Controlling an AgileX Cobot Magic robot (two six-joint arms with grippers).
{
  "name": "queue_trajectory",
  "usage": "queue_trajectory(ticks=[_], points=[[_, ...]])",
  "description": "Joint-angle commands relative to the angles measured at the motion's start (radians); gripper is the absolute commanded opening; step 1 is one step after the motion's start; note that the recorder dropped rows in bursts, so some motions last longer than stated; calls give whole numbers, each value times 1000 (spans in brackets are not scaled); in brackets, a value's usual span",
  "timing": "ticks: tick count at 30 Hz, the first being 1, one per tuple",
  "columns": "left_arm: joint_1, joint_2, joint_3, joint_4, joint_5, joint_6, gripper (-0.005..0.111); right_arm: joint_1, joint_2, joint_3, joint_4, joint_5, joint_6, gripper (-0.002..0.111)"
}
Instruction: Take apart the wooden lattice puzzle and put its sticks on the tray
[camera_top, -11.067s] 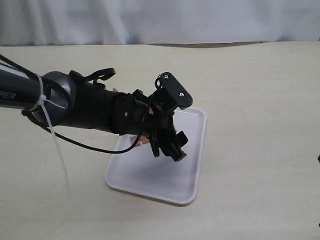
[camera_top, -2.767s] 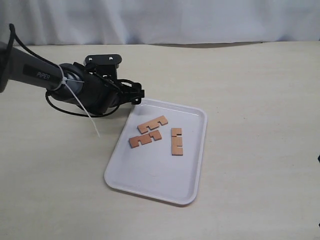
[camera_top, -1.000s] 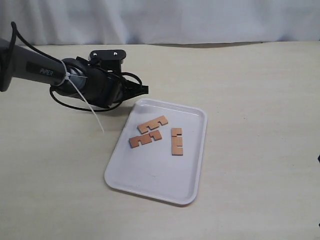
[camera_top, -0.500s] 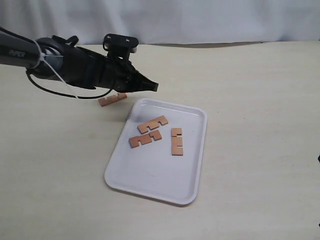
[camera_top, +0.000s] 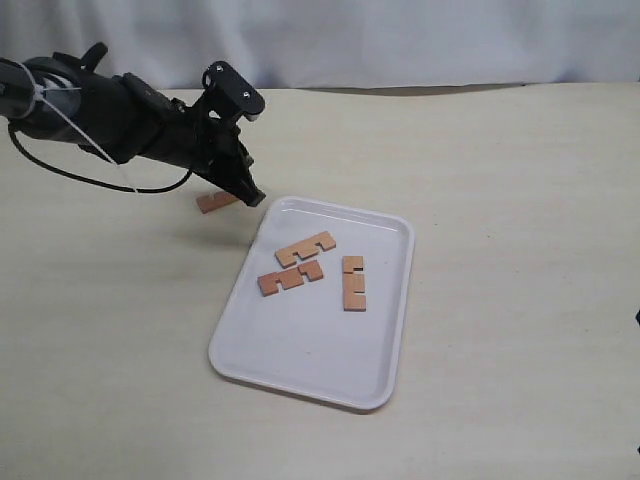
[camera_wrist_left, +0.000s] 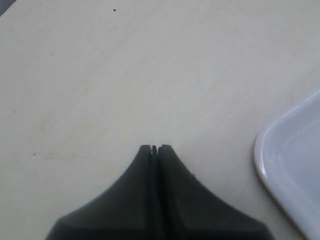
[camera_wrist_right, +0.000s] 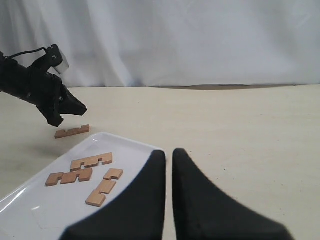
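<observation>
We've got the left claw (camera_top: 252, 196) pinched fully closed on nothing. In its own wrist view the two fingers (camera_wrist_left: 127, 205) press flat together with only a hairline seam between them. Its tip points down at the bench (camera_top: 500, 180), just off the nearest corner of the tray (camera_top: 390, 300), and we can't tell if the tip actually touches the bench.

The fourth stick (camera_top: 216, 202) lies flat on the bench outside the tray, right beside that claw's tip and partly hidden behind it. From the right wrist view it sits just below the left claw, clear of the tray's rim.

The other three lie flat inside the tray, a bit further from the left claw. The first stick (camera_top: 305, 246) is closest to it. The second stick (camera_top: 289, 278) is just past that one and nearly touching it. The third stick (camera_top: 353, 283) is off to the side, apart from both.

The right claw (camera_wrist_right: 165, 153) is closed down to a thin slit, empty, with the tray's edge just beside its fingers.
</observation>
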Motion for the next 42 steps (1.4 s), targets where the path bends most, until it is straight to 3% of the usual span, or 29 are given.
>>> queue_trajectory(ticks=[1, 3, 5, 6, 8, 9, 19, 32, 36, 42], points=[[17, -8, -4, 33, -3, -42, 0, 3, -4, 1, 4, -7, 0, 4], [29, -8, -4, 33, 27, -75, 2, 3, -4, 1, 4, -7, 0, 4], [29, -8, -4, 33, 61, -80, 18, 3, -4, 1, 4, -7, 0, 4], [29, -8, -4, 31, 86, -87, 38, 3, -4, 1, 4, -7, 0, 4], [29, -6, -4, 31, 107, -87, 60, 3, -4, 1, 4, -7, 0, 4], [29, -4, -4, 29, 114, -87, 63, 3, -4, 1, 4, -7, 0, 4], [49, 60, -59, -49, 194, -92, 63, 3, -4, 1, 4, -7, 0, 4], [71, 64, -60, -64, 202, -94, 63, 3, -4, 1, 4, -7, 0, 4], [71, 79, -60, -75, 204, -96, 53, 3, -4, 1, 4, -7, 0, 4], [71, 116, -60, -101, 191, -94, 54, 3, -4, 1, 4, -7, 0, 4]])
